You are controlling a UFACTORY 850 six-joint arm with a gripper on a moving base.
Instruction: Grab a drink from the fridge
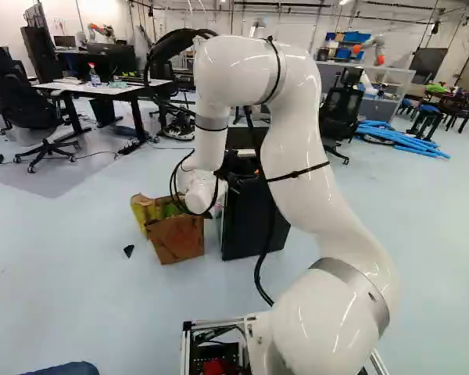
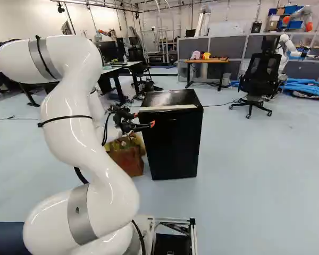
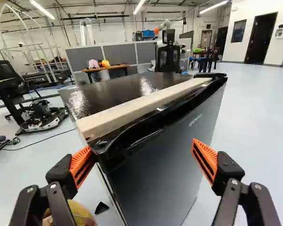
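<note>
Floor: pale blue and shiny, in a big work room. A little black scrap (image 1: 129, 251) lies on it by the box.
Fridge: small and black (image 2: 173, 138), standing on the floor ahead of the arm (image 1: 316, 183). Its door is shut.
Drink: not in sight. It may be inside the fridge, but I cannot tell.
Fingers: wide apart (image 3: 208, 155), with nothing gripped. One is near the side edge of the door, the other out in front of it. I cannot tell if either one touches.
Door edge: it looks thin and smooth. If a pad pushes on the flat front and does not get behind the edge, it could slip off and the door would stay shut.
Fridge body: a hard push in the wrong spot could make it slide or tip.
Pale strip: it lies along the top by the door (image 3: 146, 104). If it is loose, a bump could knock it off.
Box: brown, close to the fridge (image 1: 176, 237). A low swing of the arm could hit it.
Wrist view: best for the door front and both orange pads.
Right base view: shows the fridge top well.
Left base view: the arm hides part of the fridge, but the box shows better.
</note>
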